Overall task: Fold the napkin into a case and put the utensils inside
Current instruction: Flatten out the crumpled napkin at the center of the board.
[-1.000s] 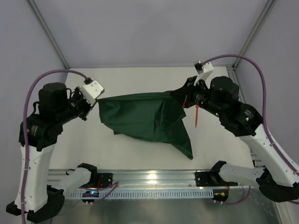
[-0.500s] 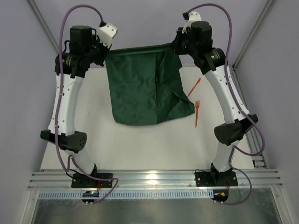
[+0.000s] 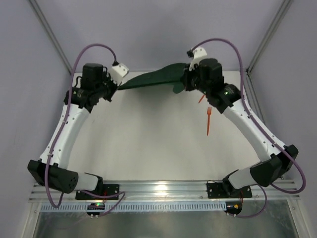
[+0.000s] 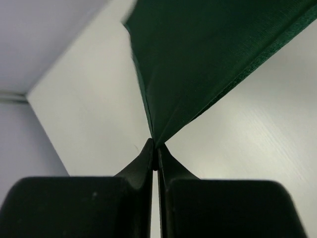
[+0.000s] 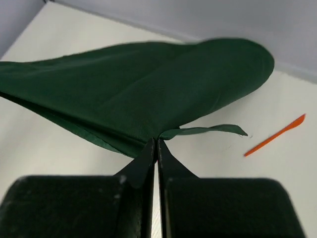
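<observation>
The dark green napkin (image 3: 153, 78) hangs stretched between my two grippers above the far end of the table, seen almost edge-on from above. My left gripper (image 3: 117, 87) is shut on its left corner; the cloth (image 4: 198, 64) fans out from the tips in the left wrist view. My right gripper (image 3: 185, 82) is shut on its right corner (image 5: 148, 94). The orange fork (image 3: 208, 120) lies on the table right of centre. The orange knife-like piece (image 3: 201, 98) lies just beyond it, partly hidden by the right arm; it also shows in the right wrist view (image 5: 275, 136).
The white table (image 3: 148, 144) is bounded by grey walls at the back and sides. A metal rail (image 3: 163, 191) with both arm bases runs along the near edge.
Both arms have lowered and pulled back slightly from a high reach. The napkin, hanging as a broad sheet half a second ago, now sits swung up into a thin flat band.
</observation>
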`<state>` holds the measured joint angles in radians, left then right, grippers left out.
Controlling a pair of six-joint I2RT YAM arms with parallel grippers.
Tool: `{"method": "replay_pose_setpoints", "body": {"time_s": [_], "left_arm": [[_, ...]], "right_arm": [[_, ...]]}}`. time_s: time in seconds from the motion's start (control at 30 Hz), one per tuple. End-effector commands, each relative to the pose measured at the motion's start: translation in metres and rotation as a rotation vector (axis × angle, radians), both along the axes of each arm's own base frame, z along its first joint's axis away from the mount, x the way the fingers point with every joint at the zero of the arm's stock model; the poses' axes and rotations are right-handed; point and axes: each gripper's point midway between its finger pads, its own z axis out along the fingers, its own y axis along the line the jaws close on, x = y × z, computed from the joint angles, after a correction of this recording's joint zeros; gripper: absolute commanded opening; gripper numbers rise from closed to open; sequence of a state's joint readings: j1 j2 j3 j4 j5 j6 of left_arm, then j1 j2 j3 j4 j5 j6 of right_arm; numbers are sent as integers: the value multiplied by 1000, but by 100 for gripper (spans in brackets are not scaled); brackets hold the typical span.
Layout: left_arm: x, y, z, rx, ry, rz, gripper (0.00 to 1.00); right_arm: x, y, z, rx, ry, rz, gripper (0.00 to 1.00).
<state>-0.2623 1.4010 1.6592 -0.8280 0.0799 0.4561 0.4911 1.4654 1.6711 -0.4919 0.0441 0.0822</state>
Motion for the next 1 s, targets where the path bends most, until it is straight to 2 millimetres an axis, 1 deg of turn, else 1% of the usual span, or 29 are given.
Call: {"method": "replay_pose_setpoints", "body": {"time_s": [0.0,0.03,0.07,0.1,0.13,0.17,0.2,0.23,0.27,0.3,0.33,0.37,0.4,0.43,0.5,0.57,0.6,0.67,0.73,0.8,0.83,0.87,0.97], "left_arm": [[-19,44,-77,172,111,99,0],[-26,48,-95,190,142,100,0],[-41,53,-135,220,225,97,0],[-47,57,-150,238,247,106,0],[-49,58,-164,246,257,108,0],[-54,62,-178,260,279,113,0],[-67,67,-208,290,342,112,0],[-68,70,-218,307,344,122,0],[-71,73,-228,322,358,125,0],[-80,77,-246,343,400,124,0],[-79,80,-252,350,397,135,0],[-81,83,-258,359,408,133,0],[-86,86,-268,366,429,136,0],[-85,87,-270,365,425,137,0],[-89,91,-275,365,438,137,0],[-94,91,-278,358,446,128,0],[-95,90,-278,357,446,121,0],[-101,89,-276,348,457,113,0],[-104,90,-273,347,457,114,0],[-109,90,-270,347,459,112,0],[-111,91,-269,347,463,110,0],[-112,91,-266,344,455,113,0],[-119,90,-264,335,465,108,0]], "right_arm": [[-17,-28,-103,-158,164,-159,4],[-30,-8,-123,-163,194,-115,4],[-39,-1,-147,-177,238,-107,4],[-53,4,-184,-208,309,-94,4],[-60,14,-200,-193,348,-87,4],[-70,26,-227,-225,405,-63,9],[-77,27,-246,-244,449,-66,16],[-80,30,-257,-237,484,-81,28],[-85,33,-270,-255,513,-83,33],[-89,31,-277,-260,531,-88,37],[-90,33,-278,-234,539,-102,41],[-91,32,-272,-204,526,-109,44],[-97,26,-276,-202,528,-123,47],[-96,25,-270,-174,508,-134,53],[-101,15,-264,-134,493,-166,57],[-101,7,-263,-113,491,-180,60],[-98,-3,-265,-104,501,-203,60],[-99,-11,-270,-95,544,-205,61],[-104,-24,-281,-136,581,-241,62],[-115,-33,-294,-158,622,-264,65],[-118,-35,-299,-163,634,-272,65],[-125,-41,-308,-183,658,-284,66],[-139,-50,-327,-214,711,-309,66]]}}
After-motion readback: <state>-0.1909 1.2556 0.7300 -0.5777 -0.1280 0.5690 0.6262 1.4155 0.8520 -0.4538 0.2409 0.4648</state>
